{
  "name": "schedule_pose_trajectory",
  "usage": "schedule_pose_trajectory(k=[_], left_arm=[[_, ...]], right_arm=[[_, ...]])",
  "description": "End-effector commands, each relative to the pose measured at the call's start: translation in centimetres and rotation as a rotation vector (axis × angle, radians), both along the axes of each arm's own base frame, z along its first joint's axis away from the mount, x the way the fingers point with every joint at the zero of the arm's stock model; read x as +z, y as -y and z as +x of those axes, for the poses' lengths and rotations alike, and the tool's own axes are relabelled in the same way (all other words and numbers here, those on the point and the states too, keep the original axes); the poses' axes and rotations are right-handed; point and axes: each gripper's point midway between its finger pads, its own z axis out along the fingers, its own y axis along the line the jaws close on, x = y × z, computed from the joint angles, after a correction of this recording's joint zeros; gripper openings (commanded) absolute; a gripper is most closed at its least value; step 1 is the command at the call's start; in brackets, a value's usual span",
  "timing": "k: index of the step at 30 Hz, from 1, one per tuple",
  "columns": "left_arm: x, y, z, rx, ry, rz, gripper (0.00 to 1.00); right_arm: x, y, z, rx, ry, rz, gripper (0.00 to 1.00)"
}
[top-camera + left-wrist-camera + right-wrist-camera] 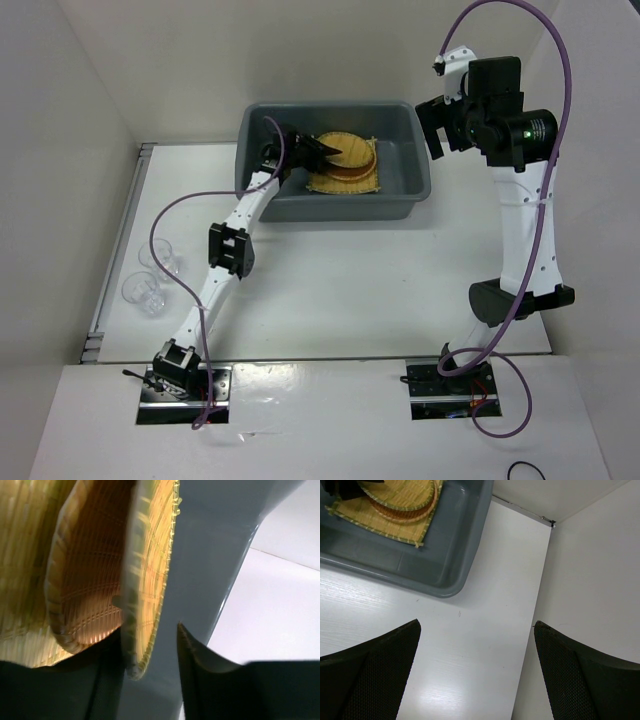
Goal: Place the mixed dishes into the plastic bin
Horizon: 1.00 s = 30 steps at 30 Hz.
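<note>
The plastic bin (340,208) stands at the back of the table. Inside it lies the square yellow mat (325,186), with two round woven discs (355,160) stacked on it. My left gripper (322,150) reaches into the bin at the discs' left edge. In the left wrist view its jaws (148,632) stand apart around the rim of the yellow-tan disc (145,580), with a gap to the right finger (195,665). The orange-brown disc (90,580) lies partly under it. My right gripper (440,125) hangs open and empty, high to the right of the bin (445,555).
Two clear glass cups (160,256) (145,292) stand on the white table near its left edge, next to the left arm's forearm. The enclosure walls close in at the left, back and right. White tabletop (470,645) lies below the right gripper (476,625).
</note>
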Motion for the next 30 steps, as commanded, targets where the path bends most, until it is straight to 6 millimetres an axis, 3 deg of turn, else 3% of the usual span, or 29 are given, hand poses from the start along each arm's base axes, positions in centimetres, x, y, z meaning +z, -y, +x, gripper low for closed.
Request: schedule_pose_trajectory(k=[1,4,9,11,13,14,16,20,21,22,24,25,27,28,29,30], left_arm=[[0.8,-0.9,0.3,-0.011,0.026,-0.034,0.51],[1.2,-0.7,-0.2,-0.031,0.006,-0.046,0.63],[4.6,-1.7,-0.7,0.009,0.006,0.03,0.85],[5.1,-2.4,-1.0,0.028,-0.001,0.082,0.92],[7.4,-3.0,-1.3,0.052,0.022,0.111,1.0],[8.7,-3.2,-1.7,0.041,0.044,0.13,1.0],[9.3,-2.9,-2.3,0.005,0.068,0.131,1.0],[7.2,-2.3,-4.9,-0.143,0.036,0.167,1.0],[7.8,-2.7,-5.1,-0.14,0.054,0.205,1.0],[9.9,-2.8,-6.1,-0.145,0.081,0.239,1.0],[12.2,-3.7,-6.3,-0.118,0.181,0.346,1.0],[15.3,-4.3,-7.0,-0.107,0.24,0.369,1.0],[17.3,-5.8,-7.5,-0.09,0.33,0.479,1.0],[19.1,-7.6,-8.6,-0.072,0.341,0.539,1.0],[19.1,-9.4,-8.7,-0.025,0.334,0.64,1.0],[18.1,-11.3,-10.2,-0.06,0.306,0.768,1.0]], right_arm=[[0.9,0.1,-0.3,-0.001,0.03,0.012,0.98],[0.9,0.1,-0.3,-0.001,0.03,0.012,0.98],[1.2,0.0,-0.3,0.006,0.038,0.018,0.98],[1.2,-0.3,-0.1,0.016,0.04,0.024,0.98],[1.6,-0.3,-0.2,0.016,0.05,0.027,0.98],[1.9,-0.2,-0.2,0.016,0.06,0.029,0.98],[1.9,-0.5,0.0,0.022,0.059,0.043,0.98],[2.6,-0.9,-0.2,0.041,0.079,0.058,0.98],[2.6,-1.0,-0.2,0.049,0.078,0.062,0.98],[2.6,-1.0,-0.2,0.049,0.078,0.062,0.98],[2.1,-1.2,-0.1,0.056,0.065,0.065,0.98],[2.1,-1.2,-0.1,0.056,0.065,0.065,0.98],[1.8,-1.5,-0.1,0.062,0.054,0.077,0.98],[1.8,-1.5,-0.1,0.062,0.054,0.077,0.98],[1.8,-1.7,-0.1,0.071,0.053,0.082,0.98],[2.1,-1.7,-0.1,0.072,0.062,0.084,0.98]])
